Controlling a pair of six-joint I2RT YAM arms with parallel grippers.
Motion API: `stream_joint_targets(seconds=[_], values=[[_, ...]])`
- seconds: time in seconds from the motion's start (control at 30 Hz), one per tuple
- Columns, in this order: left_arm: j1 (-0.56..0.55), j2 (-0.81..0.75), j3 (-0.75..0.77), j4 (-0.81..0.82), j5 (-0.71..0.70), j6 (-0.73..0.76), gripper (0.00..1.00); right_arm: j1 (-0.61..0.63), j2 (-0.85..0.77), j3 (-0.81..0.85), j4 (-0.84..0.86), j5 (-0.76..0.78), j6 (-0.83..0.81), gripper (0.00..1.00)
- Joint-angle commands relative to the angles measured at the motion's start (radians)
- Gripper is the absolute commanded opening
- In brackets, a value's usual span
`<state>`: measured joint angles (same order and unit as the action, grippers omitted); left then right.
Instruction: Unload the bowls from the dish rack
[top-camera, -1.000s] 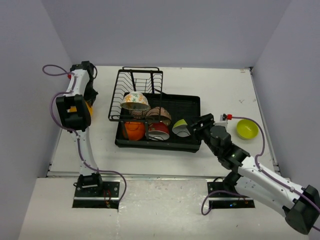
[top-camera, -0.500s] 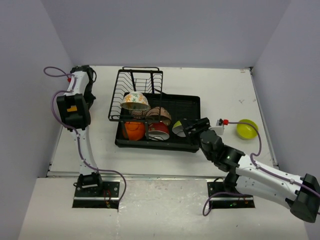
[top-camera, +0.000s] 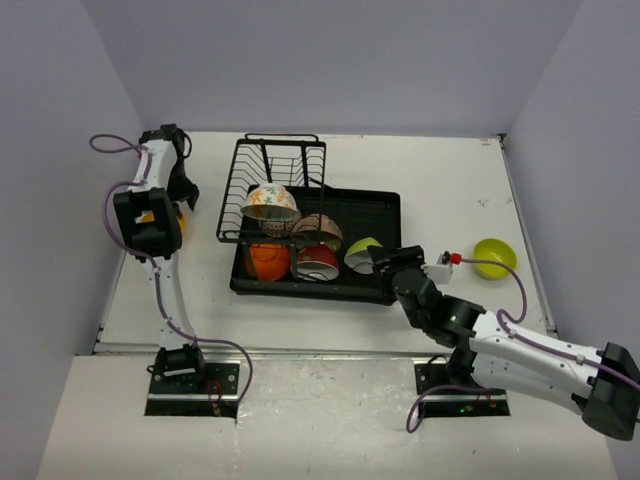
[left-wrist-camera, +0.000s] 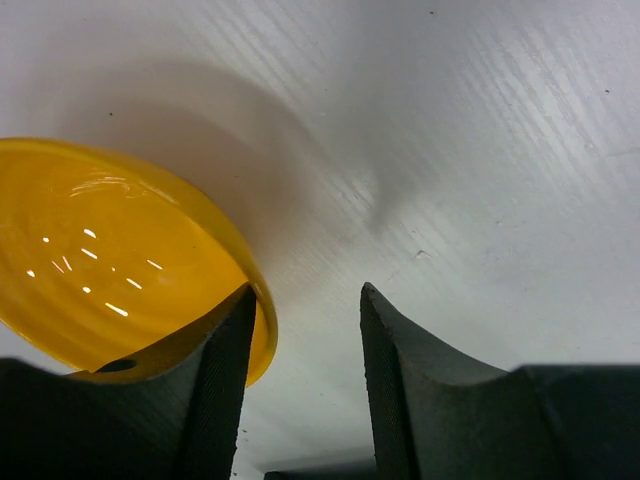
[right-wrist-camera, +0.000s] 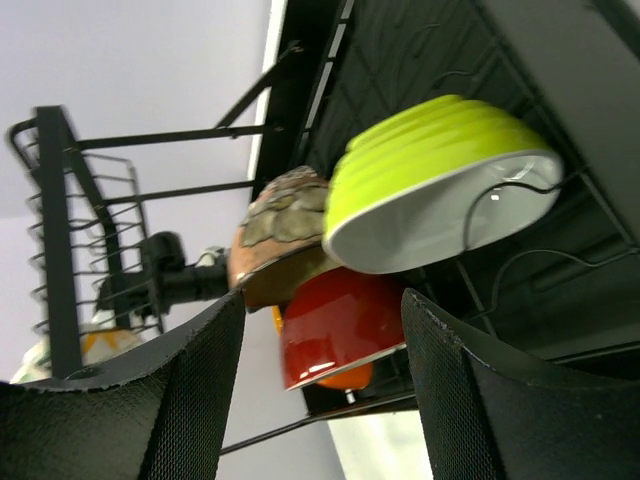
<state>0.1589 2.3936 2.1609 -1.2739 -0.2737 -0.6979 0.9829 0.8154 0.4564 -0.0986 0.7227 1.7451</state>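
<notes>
The black dish rack (top-camera: 385, 210) holds a white floral bowl (top-camera: 269, 203), a brown speckled bowl (top-camera: 318, 230), an orange bowl (top-camera: 265, 262), a red bowl (top-camera: 317, 262) and a lime green bowl (top-camera: 362, 250). My right gripper (top-camera: 383, 262) is open and empty at the rack's right front, just short of that lime bowl (right-wrist-camera: 440, 180). The red bowl (right-wrist-camera: 340, 325) and brown bowl (right-wrist-camera: 280, 230) lie beyond its jaws (right-wrist-camera: 322, 300). My left gripper (left-wrist-camera: 306, 295) is open over the table, its left finger at the rim of the yellow-orange bowl (left-wrist-camera: 110, 260).
A second lime green bowl (top-camera: 494, 258) sits upright on the table right of the rack. The yellow-orange bowl (top-camera: 178, 216) peeks out under the left wrist near the table's left edge. Grey walls enclose the white table (top-camera: 440, 170).
My right gripper has stayed at the rack's right front corner. The left arm has barely shifted.
</notes>
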Motion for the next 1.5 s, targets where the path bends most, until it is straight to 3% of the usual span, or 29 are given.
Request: stream_joint_targets(seconds=[0.0, 0.23, 0.67, 0.8, 1.0, 1.27, 1.47], values=[[0.005, -0.042, 0.036, 0.025, 0.073, -0.023, 0.48, 0.005, 0.048, -0.009, -0.012, 0.078, 0.088, 0.64], [0.004, -0.120, -0.033, 0.067, 0.100, -0.058, 0.50, -0.024, 0.142, 0.021, 0.005, 0.089, 0.099, 0.63], [0.002, -0.215, -0.021, 0.113, 0.229, -0.107, 0.51, -0.090, 0.252, 0.063, 0.088, 0.060, 0.065, 0.59], [0.001, -0.249, -0.041, 0.117, 0.237, -0.129, 0.50, -0.096, 0.294, 0.085, 0.120, 0.055, 0.074, 0.46], [-0.004, -0.298, -0.047, 0.159, 0.268, -0.152, 0.50, -0.098, 0.381, 0.154, 0.115, 0.047, 0.105, 0.40], [-0.004, -0.327, -0.055, 0.162, 0.269, -0.153, 0.50, -0.098, 0.445, 0.151, 0.129, 0.029, 0.159, 0.00], [-0.004, -0.355, -0.067, 0.176, 0.304, -0.167, 0.50, -0.096, 0.481, 0.107, 0.268, 0.009, 0.099, 0.00]])
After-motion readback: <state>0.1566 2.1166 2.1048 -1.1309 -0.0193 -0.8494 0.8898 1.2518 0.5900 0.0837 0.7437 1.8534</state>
